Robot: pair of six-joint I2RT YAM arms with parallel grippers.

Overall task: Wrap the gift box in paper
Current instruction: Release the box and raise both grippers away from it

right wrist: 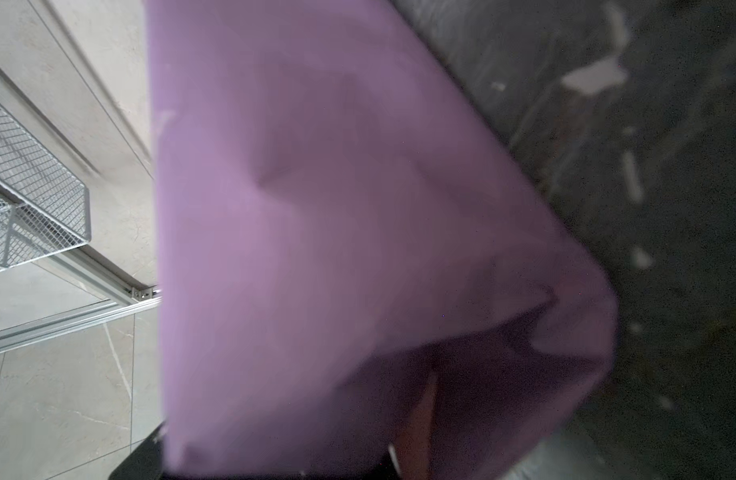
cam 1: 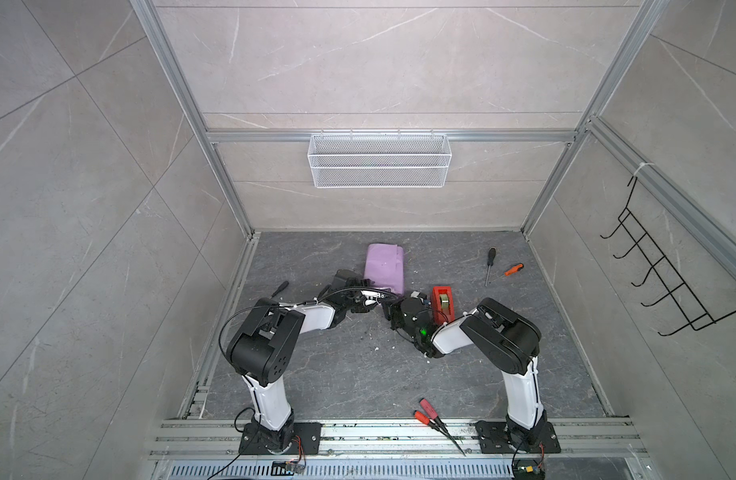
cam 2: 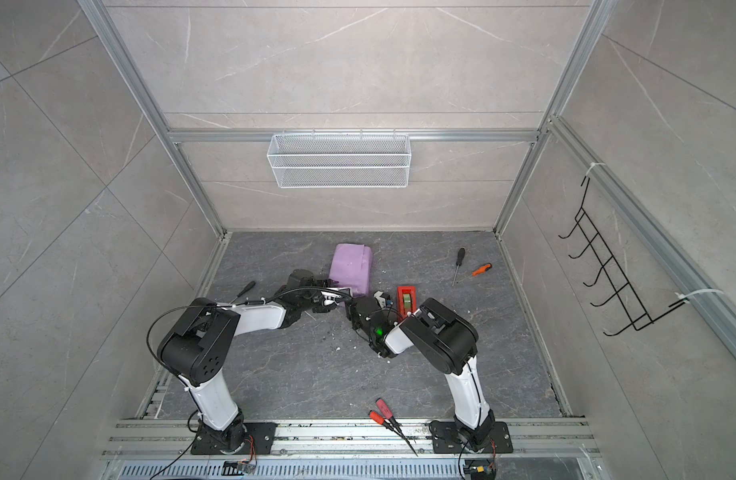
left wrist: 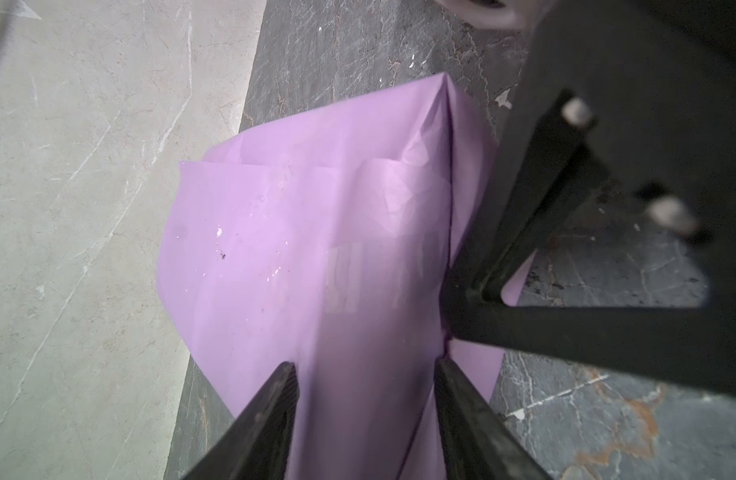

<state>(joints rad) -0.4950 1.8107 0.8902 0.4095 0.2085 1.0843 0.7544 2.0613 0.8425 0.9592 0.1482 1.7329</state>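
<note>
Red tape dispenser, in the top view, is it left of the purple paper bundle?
No, the red tape dispenser stands to the right of the lilac paper bundle on the dark tabletop.

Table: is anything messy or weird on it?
Yes. Small white scraps lie scattered on the dark table near the purple paper, like torn bits. The paper itself looks creased and rumpled.

I see the paper (cam 1: 385,266) (cam 2: 352,268) in both top views as a blocky lilac bundle. It lies on the dark floor (cam 1: 358,374), rear of centre, with its long side running front to back. The left wrist view shows the paper (left wrist: 316,232) creased, with an overlapping flap edge, white specks and a pointed corner fold. In the right wrist view the paper (right wrist: 337,208) is blurred. I cannot see the gift box itself.
</note>
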